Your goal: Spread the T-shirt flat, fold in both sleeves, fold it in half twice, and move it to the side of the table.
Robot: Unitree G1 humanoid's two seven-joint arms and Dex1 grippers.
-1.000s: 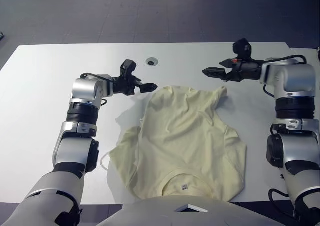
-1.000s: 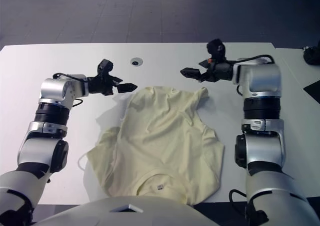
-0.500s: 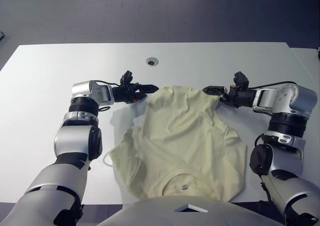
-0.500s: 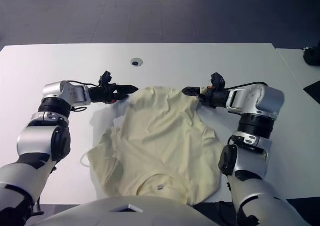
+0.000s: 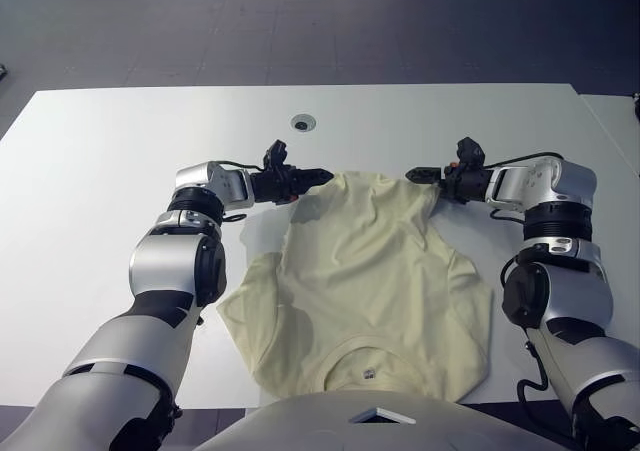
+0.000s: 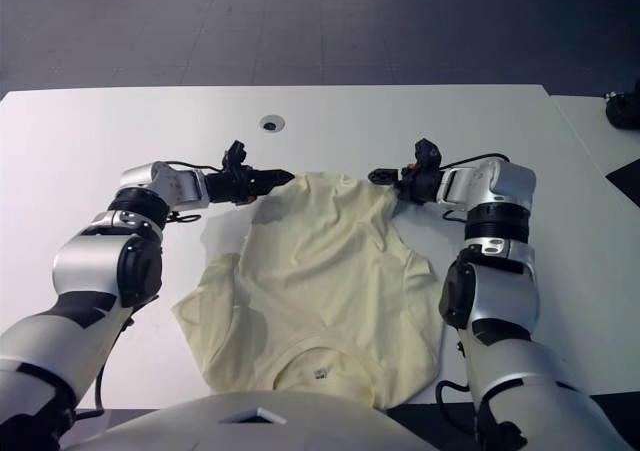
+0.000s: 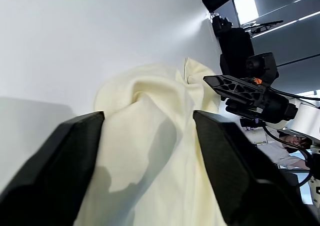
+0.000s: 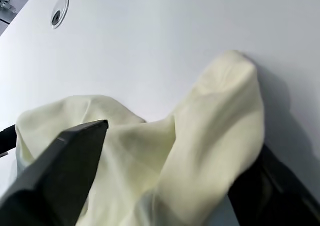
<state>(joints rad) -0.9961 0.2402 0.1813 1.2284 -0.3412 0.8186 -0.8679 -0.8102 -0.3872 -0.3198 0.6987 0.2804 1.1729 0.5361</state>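
Left eye view has the pale yellow cloth T-shirt (image 5: pixel 370 281) lying rumpled on the white desk (image 5: pixel 100 151), collar toward the robot and hem farthest away. At the hem's left corner the left tool (image 5: pixel 320 177) stands wide, cloth between its fingers. The right tool (image 5: pixel 415 174) stands likewise at the right corner.
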